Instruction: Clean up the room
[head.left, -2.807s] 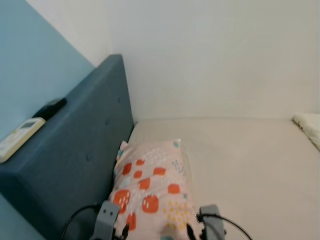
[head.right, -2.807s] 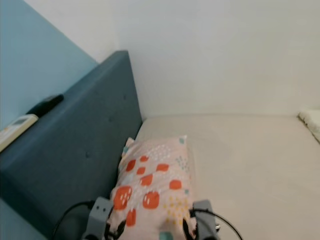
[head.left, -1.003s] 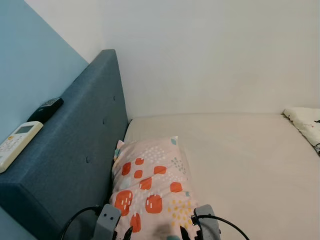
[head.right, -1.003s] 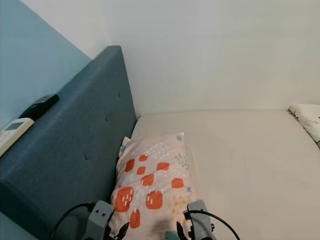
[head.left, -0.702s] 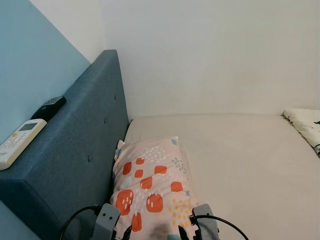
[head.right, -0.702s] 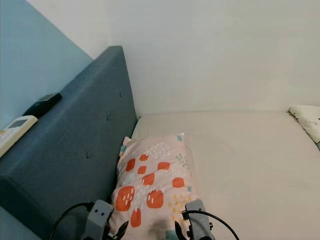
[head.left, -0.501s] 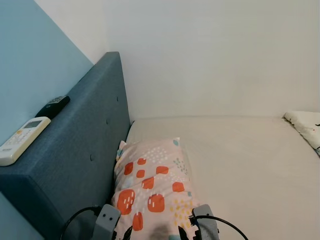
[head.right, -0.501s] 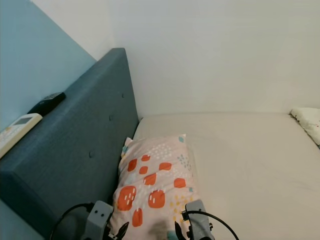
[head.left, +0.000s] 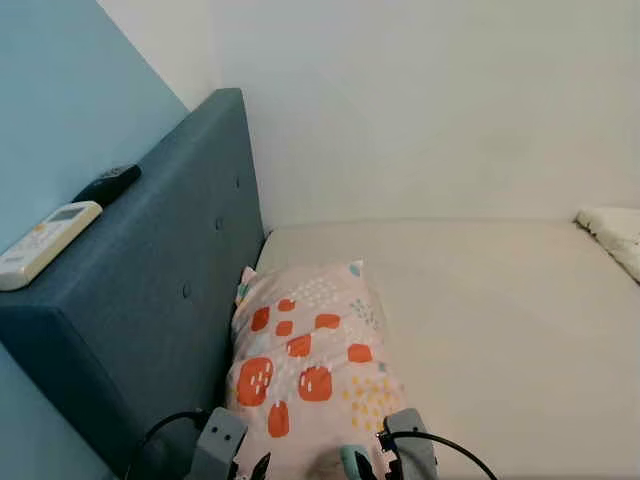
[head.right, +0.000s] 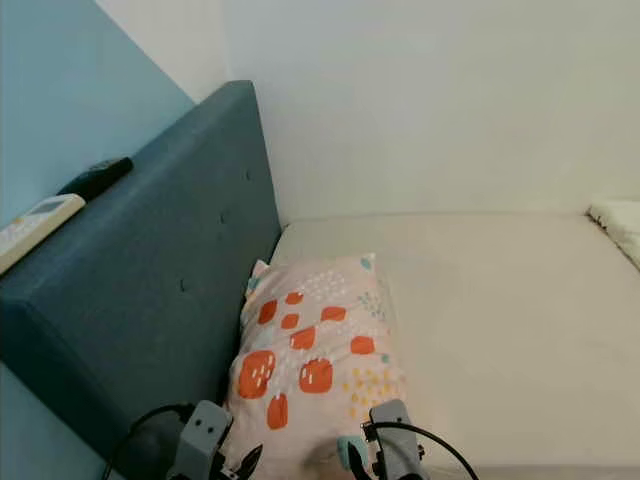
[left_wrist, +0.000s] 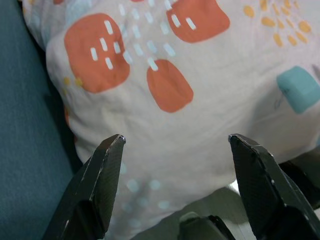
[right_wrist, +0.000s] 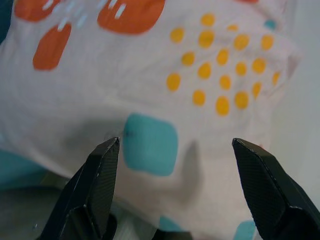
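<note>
A pale pink pillow (head.left: 310, 360) with orange blotches, yellow dots and teal squares lies on the beige mattress (head.left: 500, 300), its long side against the dark blue headboard (head.left: 150, 270). Both grippers sit at the pillow's near end, low in the eye views. My left gripper (left_wrist: 177, 140) is open, its fingers spread wide just short of the pillow's corner by the headboard. My right gripper (right_wrist: 176, 144) is open too, its fingers spread in front of the pillow's near edge by a teal square. Neither holds anything.
A white remote (head.left: 48, 243) and a black remote (head.left: 108, 183) lie on top of the headboard. A white patterned bundle of bedding (head.left: 612, 232) sits at the mattress's far right edge. A white wall runs behind the bed, a light blue wall behind the headboard.
The camera has swung and tilted down a little, so the whole scene sits differently in frame. The pillow lies as before, and both grippers stay at its near end.
</note>
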